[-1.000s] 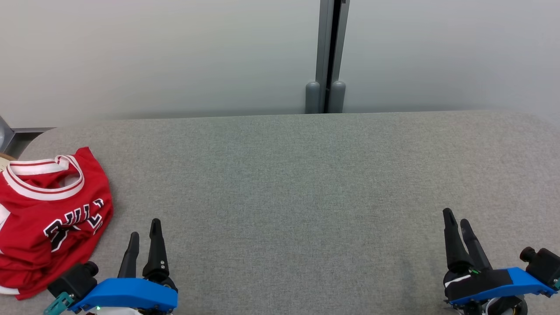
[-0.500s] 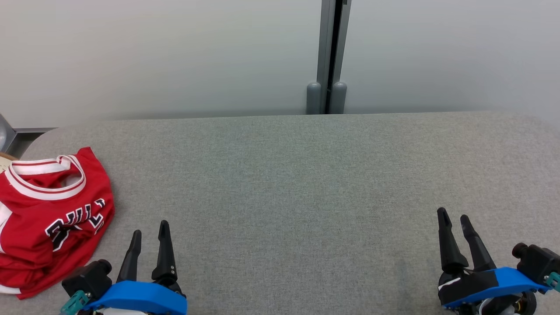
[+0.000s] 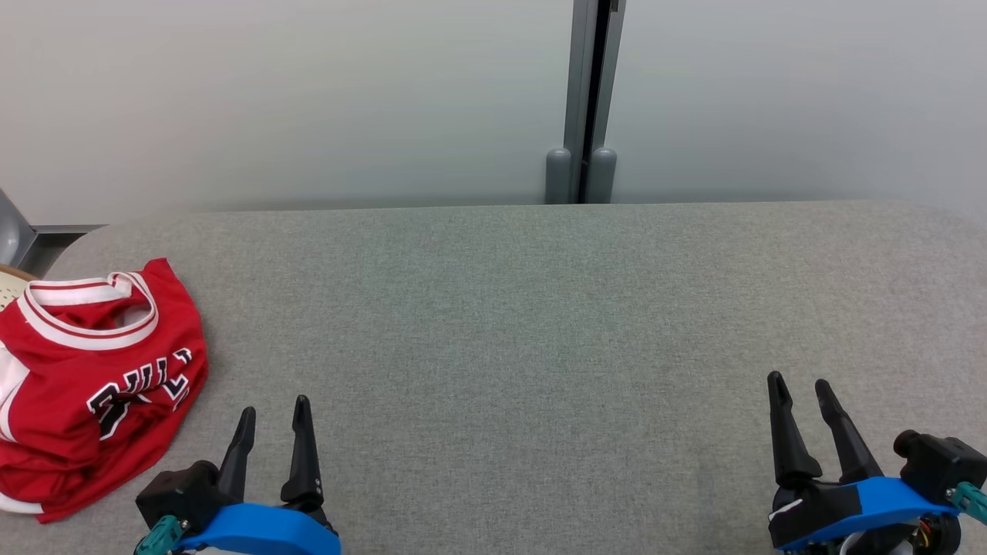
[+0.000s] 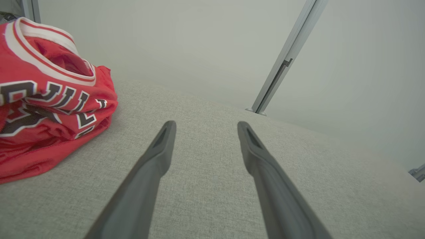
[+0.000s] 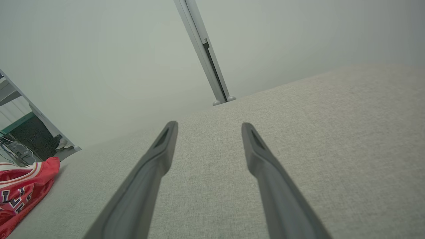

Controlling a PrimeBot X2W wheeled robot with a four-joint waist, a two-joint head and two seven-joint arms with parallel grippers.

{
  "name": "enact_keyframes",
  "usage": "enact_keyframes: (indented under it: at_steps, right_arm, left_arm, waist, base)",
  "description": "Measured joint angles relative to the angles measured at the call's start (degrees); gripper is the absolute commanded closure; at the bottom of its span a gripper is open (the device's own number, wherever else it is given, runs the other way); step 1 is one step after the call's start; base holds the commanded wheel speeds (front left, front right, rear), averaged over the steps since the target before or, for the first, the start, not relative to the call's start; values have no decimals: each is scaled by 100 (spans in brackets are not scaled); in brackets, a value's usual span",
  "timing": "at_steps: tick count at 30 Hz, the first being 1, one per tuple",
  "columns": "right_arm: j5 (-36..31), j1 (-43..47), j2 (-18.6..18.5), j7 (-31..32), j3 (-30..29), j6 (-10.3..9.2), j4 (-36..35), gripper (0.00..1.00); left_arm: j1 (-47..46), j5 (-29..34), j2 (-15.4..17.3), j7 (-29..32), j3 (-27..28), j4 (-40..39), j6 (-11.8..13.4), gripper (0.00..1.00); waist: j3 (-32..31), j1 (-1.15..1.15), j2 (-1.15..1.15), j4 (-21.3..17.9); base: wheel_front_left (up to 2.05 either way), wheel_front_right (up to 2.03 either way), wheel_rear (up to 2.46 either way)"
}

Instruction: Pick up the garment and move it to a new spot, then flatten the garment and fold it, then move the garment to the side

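Note:
The garment (image 3: 85, 381) is a red basketball jersey with white trim and black lettering, lying crumpled at the left end of the grey padded table (image 3: 524, 324). It also lies at the left in the left wrist view (image 4: 43, 109) and at the lower left in the right wrist view (image 5: 20, 189). My left gripper (image 3: 274, 412) hovers open near the front edge, just right of the jersey and apart from it, nothing between its fingers (image 4: 156, 159). My right gripper (image 3: 798, 385) stands open and empty at the front right, far from the jersey.
A pale wall runs behind the table, with a grey vertical post (image 3: 586, 100) at its middle. Past the table's left end sit a grey frame (image 3: 38, 235) and some equipment (image 5: 20, 146). The broad grey surface stretches between the two grippers.
The head view has shifted slightly, so the jersey and post sit a little further right. Both grippers have kept about the same height, the left drifting right; both stay open.

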Motion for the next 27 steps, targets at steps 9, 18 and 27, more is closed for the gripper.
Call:
enact_keyframes:
  at_steps: [9, 18, 27]
  right_arm:
    - [-412, 37, -4, -34, -3, 0, -42, 0]
    - [-820, 112, -8, -56, -7, 1, -51, 0]
    - [-1147, 165, -13, -56, -26, 1, -66, 0]
  left_arm:
    - [2, 369, 59, -54, -156, 7, 29, 0]
    - [19, 700, 124, -145, -292, 32, 77, 0]
    - [89, 899, 157, -174, -334, -10, 158, 0]
  waist:
    - [6, 0, 0, 45]
    - [-39, 0, 0, 90]
    - [-72, 0, 0, 108]
  base:
    - [0, 0, 0]
    - [0, 0, 0]
    - [0, 0, 0]
